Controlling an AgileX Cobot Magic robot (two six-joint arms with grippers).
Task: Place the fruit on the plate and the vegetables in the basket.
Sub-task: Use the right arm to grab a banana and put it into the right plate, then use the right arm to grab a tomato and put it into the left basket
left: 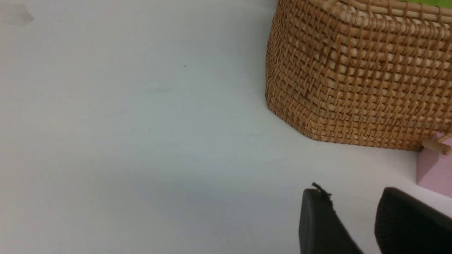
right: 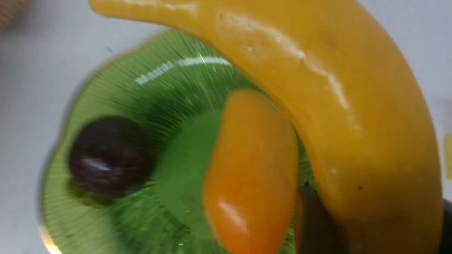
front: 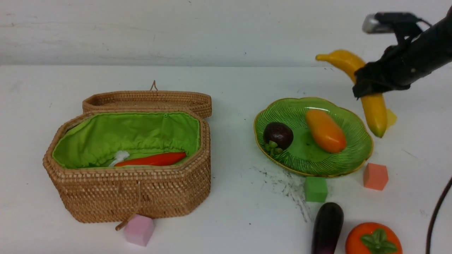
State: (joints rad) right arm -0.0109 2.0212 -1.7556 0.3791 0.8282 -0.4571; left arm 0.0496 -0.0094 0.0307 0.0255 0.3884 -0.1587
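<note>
Bright, even, soft light; faint shadows beside the tan woven-wicker basket. White glare streaks on the curved glossy yellow banana, blurred close-up.

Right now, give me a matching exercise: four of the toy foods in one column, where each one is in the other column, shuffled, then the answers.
1. banana
2. mango
3. red chili
4. eggplant

A. in the basket
B. lying on the table
C. held in the right gripper
D. on the plate

Pairs: 1-C, 2-D, 3-A, 4-B
</note>
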